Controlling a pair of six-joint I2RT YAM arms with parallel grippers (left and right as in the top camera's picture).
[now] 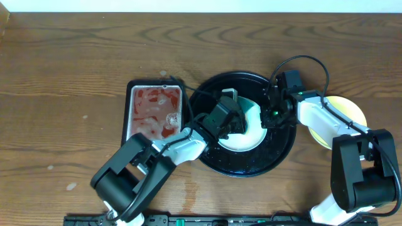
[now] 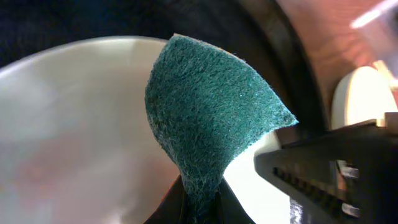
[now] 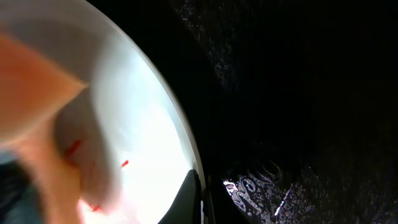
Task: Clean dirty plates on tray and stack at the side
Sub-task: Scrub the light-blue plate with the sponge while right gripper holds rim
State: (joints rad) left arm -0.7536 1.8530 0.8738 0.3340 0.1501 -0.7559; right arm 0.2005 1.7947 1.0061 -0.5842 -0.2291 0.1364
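A pale aqua plate (image 1: 246, 139) lies in the black tray (image 1: 276, 150). My left gripper (image 1: 233, 118) is over the plate, shut on a green sponge (image 2: 211, 112) whose free end rests against the plate's face (image 2: 74, 124). My right gripper (image 1: 269, 116) is shut on the plate's right rim (image 3: 186, 143); its jaws (image 3: 200, 199) pinch the edge. Small red smears (image 3: 71, 149) show on the plate in the right wrist view. A yellow plate (image 1: 347, 108) lies on the table right of the tray, partly under my right arm. A third plate is not visible.
A small rectangular red-stained sponge tray (image 1: 154, 112) stands just left of the black tray. The black tray's floor (image 3: 298, 124) is wet and speckled. My right gripper's finger (image 2: 329, 168) shows close by in the left wrist view.
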